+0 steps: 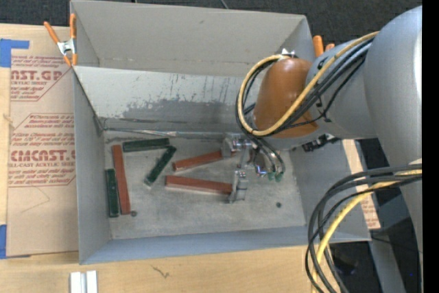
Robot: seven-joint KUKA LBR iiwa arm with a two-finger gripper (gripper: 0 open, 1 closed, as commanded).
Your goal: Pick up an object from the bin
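Observation:
My gripper (237, 171) hangs low at the right side of the bin floor, under the orange wrist cover. Its fingers stand open, one fingertip (233, 145) towards the back and the other fingertip (236, 195) towards the front. The right end of a brown flat stick (199, 184) lies against the front fingertip. A second brown stick (197, 161) lies slanted just behind it, its right end near the back fingertip. Whether either stick is touched I cannot tell. A dark green stick (160, 166) lies slanted to their left.
At the left of the floor lie a dark green stick (145, 145), a long red-brown stick (121, 179) and another green stick (110, 193) beside the left wall. The arm and its yellow cables cover the bin's right rim.

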